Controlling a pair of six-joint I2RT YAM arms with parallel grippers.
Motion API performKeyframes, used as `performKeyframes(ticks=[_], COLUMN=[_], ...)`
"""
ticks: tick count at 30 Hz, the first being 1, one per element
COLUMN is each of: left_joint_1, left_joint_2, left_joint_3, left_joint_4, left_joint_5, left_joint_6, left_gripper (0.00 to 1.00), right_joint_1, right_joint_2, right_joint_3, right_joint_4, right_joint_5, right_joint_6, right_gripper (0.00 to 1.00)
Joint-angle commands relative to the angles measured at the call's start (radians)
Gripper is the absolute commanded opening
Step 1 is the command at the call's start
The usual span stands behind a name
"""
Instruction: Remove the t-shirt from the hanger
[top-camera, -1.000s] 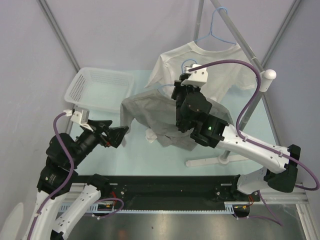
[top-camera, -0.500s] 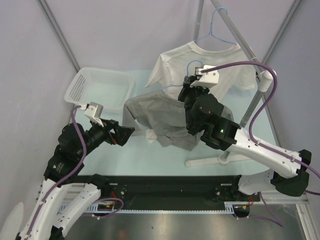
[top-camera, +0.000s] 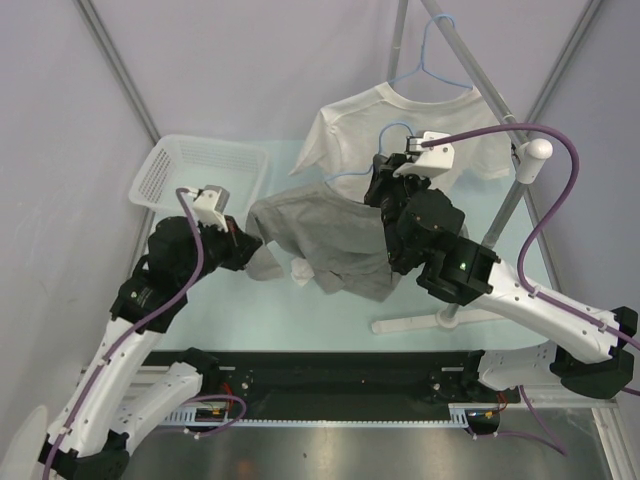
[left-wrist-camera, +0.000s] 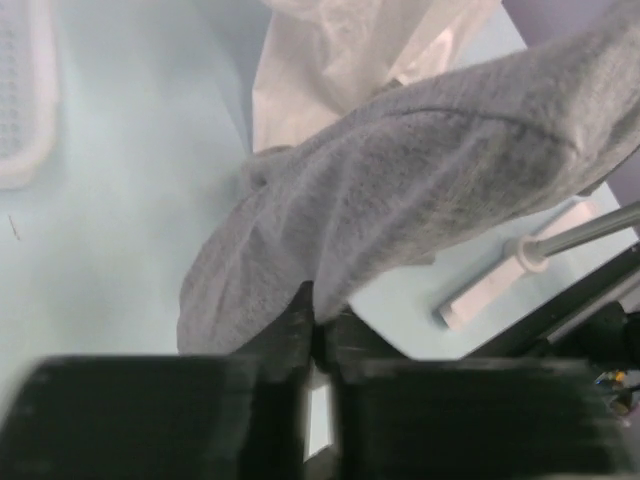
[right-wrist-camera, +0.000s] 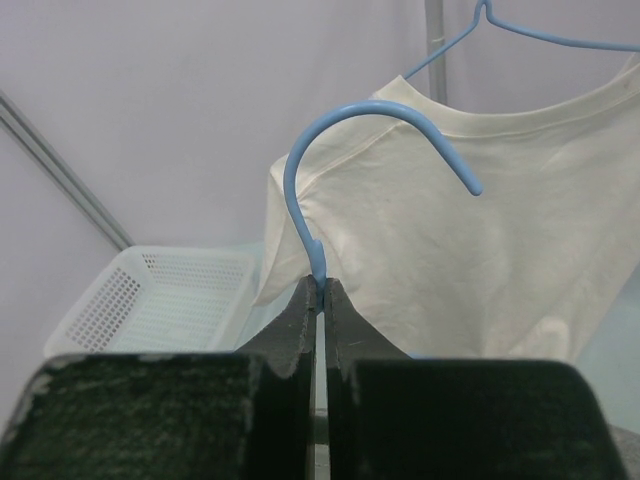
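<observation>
Right gripper (right-wrist-camera: 318, 288) is pinched tight on the blue hanger (right-wrist-camera: 287, 195) just below its hook, holding it up mid-table. The grey t-shirt (top-camera: 320, 235) hangs draped on it. Left gripper (left-wrist-camera: 315, 305) is clamped on the shirt's left edge. White basket (top-camera: 160, 165) sits far left.
</observation>
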Motion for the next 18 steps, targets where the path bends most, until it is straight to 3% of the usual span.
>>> performKeyframes(ticks=[1,4,5,8,18], left_joint_1=[0.017,0.017,0.017,0.017,0.016], left_joint_2=[-0.001,-0.074,-0.144,-0.290,-0.323], left_joint_3=[0.051,0.054,0.054,0.042,0.074], left_joint_4=[0.006,-0.019,-0.032,-0.025,0.003], left_joint_5=[0.023,-0.147,-0.304,-0.480,-0.412], left_joint_6=[0.012,-0.028,-0.058,-0.121,-0.135], left_gripper=[0.00,0.00,0.00,0.00,0.00], right_joint_1=[0.009,0.008,0.009,0.011,0.043], right_joint_2=[-0.033,-0.031,-0.031,-0.031,-0.014], right_joint_3=[0.006,0.006,0.003,0.003,0.001], right_joint_4=[0.025,0.023,0.022,0.017,0.022], right_joint_5=[-0.004,0.028,0.034,0.053,0.050], right_joint_6=[0.024,0.024,0.030,0.047,0.055], right_gripper=[0.00,0.00,0.00,0.00,0.00])
